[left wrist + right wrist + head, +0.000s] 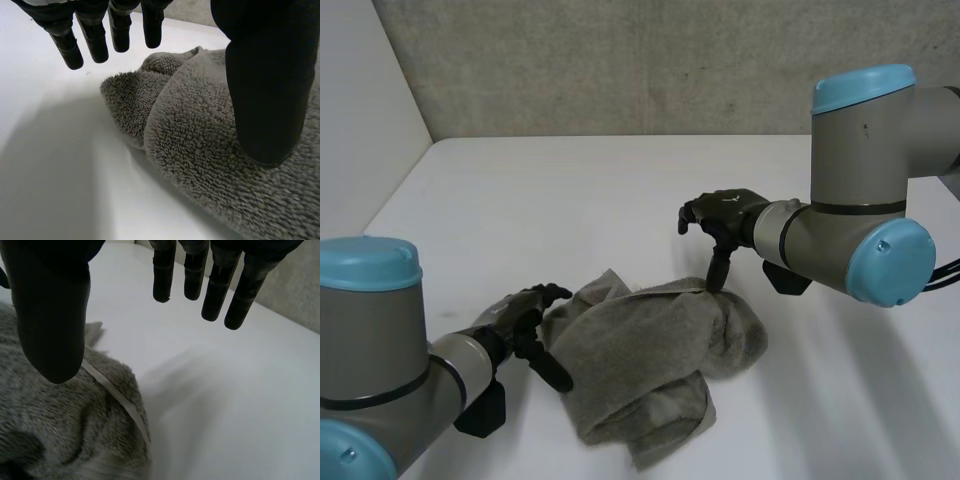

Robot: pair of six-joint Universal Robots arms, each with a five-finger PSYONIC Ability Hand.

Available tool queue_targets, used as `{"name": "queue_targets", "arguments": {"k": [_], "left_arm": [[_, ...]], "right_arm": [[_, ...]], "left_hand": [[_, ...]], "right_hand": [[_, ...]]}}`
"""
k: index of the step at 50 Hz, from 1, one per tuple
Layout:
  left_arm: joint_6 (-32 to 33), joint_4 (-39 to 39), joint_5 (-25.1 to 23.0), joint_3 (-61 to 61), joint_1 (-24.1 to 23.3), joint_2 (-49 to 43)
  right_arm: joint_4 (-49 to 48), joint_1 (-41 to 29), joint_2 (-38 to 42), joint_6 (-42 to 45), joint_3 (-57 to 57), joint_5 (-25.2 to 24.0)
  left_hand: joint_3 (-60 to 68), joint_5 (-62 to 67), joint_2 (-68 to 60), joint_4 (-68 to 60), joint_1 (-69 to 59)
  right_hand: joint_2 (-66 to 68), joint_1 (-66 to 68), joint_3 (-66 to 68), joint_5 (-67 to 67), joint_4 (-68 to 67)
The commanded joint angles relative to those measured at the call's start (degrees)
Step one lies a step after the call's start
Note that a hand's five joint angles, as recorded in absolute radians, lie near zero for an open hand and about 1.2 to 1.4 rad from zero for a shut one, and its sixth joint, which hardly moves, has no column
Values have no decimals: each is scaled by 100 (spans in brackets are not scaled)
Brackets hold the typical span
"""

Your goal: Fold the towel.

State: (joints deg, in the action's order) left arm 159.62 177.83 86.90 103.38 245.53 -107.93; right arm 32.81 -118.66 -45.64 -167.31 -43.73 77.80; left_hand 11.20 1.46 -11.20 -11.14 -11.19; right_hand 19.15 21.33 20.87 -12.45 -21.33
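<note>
While towel [640, 360] lies bunched (grey) | left robot hand [520, 316] unclenched | right robot hand [725, 212] unclenched

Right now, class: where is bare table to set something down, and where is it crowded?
Free: the wide stretch of table between the back wall and the towel, and the strip right of the towel. Crowded: the towel's left edge at the left robot hand, its far edge under the right robot hand.
</note>
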Motion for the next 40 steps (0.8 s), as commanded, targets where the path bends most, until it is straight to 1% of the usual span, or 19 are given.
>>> {"name": "queue_targets", "arguments": {"k": [1, 4, 10, 13, 15, 21, 25, 26, 30, 31, 32, 33, 34, 35, 36, 37, 38, 39, 40], "left_arm": [[8, 59, 2, -204, -31, -263], [17, 68, -7, -283, -31, -377], [52, 85, -7, -389, -40, -545], [70, 94, -16, -441, -40, -624], [70, 112, -16, -494, -49, -694], [78, 138, -24, -582, -49, -791], [78, 147, -24, -652, -49, -835], [78, 147, -24, -652, -49, -835], [87, 252, 63, -722, -49, -852], [96, 305, 107, -749, -58, -861], [96, 305, 108, -749, -58, -861], [96, 357, 142, -792, -66, -879], [113, 384, 169, -836, -67, -888], [114, 384, 169, -837, -67, -888], [192, 393, 178, -898, -67, -905], [323, 402, 178, -985, -75, -940], [324, 402, 178, -986, -75, -940], [542, 402, 178, -1099, -84, -1001], [544, 402, 178, -1101, -84, -1002]], "right_arm": [[85, 291, 310, -3, 67, -11], [94, 335, 407, 5, -3, -11], [94, 370, 451, 6, -153, -11], [94, 379, 442, 6, -258, -20], [94, 388, 442, 6, -285, -37], [42, 397, 495, 6, -443, -64], [33, 388, 548, -12, -478, -64], [33, 388, 548, -12, -478, -64], [24, 362, 557, -21, -522, -142], [15, 344, 565, -21, -539, -151], [15, 344, 565, -21, -540, -151], [-11, 344, 565, -21, -548, -151], [-11, 344, 565, -21, -548, -151], [-81, 335, 565, -21, -557, -151], [-177, 326, 565, -30, -557, -143], [-178, 326, 565, -30, -557, -143], [-309, 326, 557, -56, -522, -134], [-467, 326, 539, -117, -435, -73], [-468, 326, 539, -117, -434, -72]], "left_hand": [[706, 679, -705, -712, -707], [1112, 1085, -1111, -1118, -1113], [1163, 1137, -1163, -1169, -1164], [1348, 1322, -1348, -1354, -1349], [1750, 1724, -1749, -1756, -1751], [2072, 2045, -2071, -2078, -2073], [2759, 2733, -2759, -2765, -2760], [2761, 2735, -2761, -2767, -2762], [3683, 3657, -3683, -3689, -3684], [4236, 4210, -4236, -4242, -4237], [4242, 4215, -4241, -4247, -4242], [4658, 4632, -4657, -4664, -4659], [4929, 4902, -4928, -4934, -4929], [4931, 4905, -4931, -4937, -4932], [5098, 5071, -5097, -5104, -5099], [5266, 5240, -5266, -5272, -5267], [5268, 5241, -5267, -5274, -5269], [5351, 5325, -5350, -5357, -5352], [5352, 5325, -5351, -5358, -5353]], "right_hand": [[389, 171, 216, -58, -170], [389, 171, 216, -58, -170], [490, 272, 317, -159, -271], [742, 524, 569, -412, -524], [792, 575, 620, -462, -574], [994, 776, 822, -664, -776], [1665, 1447, 1492, -1334, -1446], [1667, 1449, 1495, -1337, -1449], [1985, 1767, 1813, -1655, -1767], [2286, 2069, 2114, -1956, -2068], [2289, 2072, 2117, -1959, -2071], [2739, 2521, 2567, -2409, -2521], [2744, 2526, 2571, -2413, -2525], [3710, 3492, 3537, -3379, -3491], [5001, 4784, 4829, -4671, -4783], [5014, 4797, 4842, -4684, -4796], [6074, 5857, 5902, -5744, -5856], [6085, 5867, 5912, -5755, -5867], [6085, 5867, 5913, -5755, -5867]]}}
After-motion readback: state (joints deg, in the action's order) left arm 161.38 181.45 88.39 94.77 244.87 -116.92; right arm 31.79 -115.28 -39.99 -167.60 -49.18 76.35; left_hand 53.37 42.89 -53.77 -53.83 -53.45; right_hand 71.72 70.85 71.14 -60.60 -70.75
